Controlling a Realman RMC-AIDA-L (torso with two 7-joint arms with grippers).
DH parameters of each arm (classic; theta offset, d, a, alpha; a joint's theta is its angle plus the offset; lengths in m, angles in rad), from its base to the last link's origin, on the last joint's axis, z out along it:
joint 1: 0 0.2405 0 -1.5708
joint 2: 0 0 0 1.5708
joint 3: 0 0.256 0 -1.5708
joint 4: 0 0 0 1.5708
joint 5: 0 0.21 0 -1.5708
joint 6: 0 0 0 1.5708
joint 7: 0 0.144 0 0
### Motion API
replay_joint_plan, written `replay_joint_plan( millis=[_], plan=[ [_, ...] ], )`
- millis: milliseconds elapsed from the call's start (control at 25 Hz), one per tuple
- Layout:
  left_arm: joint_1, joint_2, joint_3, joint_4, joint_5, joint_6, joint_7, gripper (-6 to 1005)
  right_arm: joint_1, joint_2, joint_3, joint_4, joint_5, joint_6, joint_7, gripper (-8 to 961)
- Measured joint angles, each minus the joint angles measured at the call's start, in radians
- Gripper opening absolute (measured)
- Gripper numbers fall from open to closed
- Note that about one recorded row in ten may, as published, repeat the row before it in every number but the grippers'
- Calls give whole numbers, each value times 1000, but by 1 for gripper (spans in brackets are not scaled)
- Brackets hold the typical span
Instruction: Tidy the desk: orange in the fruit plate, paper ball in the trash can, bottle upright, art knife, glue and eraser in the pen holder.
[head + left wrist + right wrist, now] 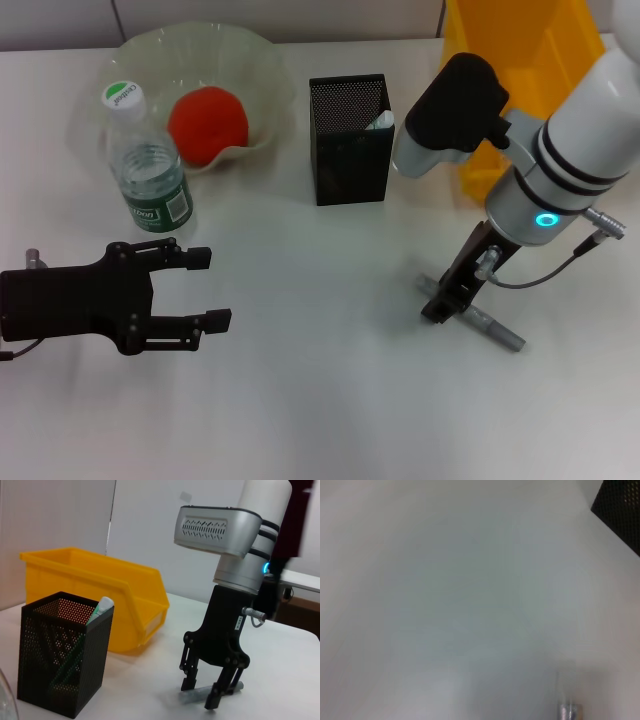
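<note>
i'm on the art knife step. my right hand [447, 300] is down at the desk [320, 400], its fingers spread and straddling the grey art knife [495, 328], which lies flat on the right side, well in front of the pen holder [350, 140]. in the left wrist view the fingertips sit on either side of the knife's body and look not yet pressed in. next, i judge, i need to pinch them together on the knife, lift it, carry it over the pen holder's open top and tip it in end first; it is thin and low, so the grip could slip.

my left hand [190, 290] hovers over the left side of the desk, fingers spread, holding nothing, just in front of the bottle [147, 165].

containers: the orange [207, 123] already sits in the fruit plate [250, 50]. the pen holder holds what looks like the glue [100, 609], leaning in a corner; i can't tell whether the eraser is inside. the trash can [525, 60] stands behind my right arm, its contents hidden. the bottle stands upright beside the fruit plate.
</note>
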Motion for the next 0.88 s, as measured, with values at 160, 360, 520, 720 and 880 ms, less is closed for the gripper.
replay_joint_plan(
  millis=[160, 360, 520, 720, 880],
  plan=[
    [0, 0, 0, 0, 0, -2, 0, 828, 5, -1, -35, 3, -2, 17, 12, 528],
    [1, 0, 0, 0, 0, -6, 0, 828, 5, 1, -40, 5, -2, 19, 12, 337],
    [5, 0, 0, 0, 0, -6, 0, 828, -9, 2, -31, -32, 2, 1, 10, 222],
    [9, 2, 0, 0, 0, -6, 0, 828, -84, 1, 117, -245, 33, -84, -16, 139],
    [13, 3, 0, 0, 0, -5, 0, 828, -138, -1, 325, -386, 156, -137, -86, 164]
  ],
)
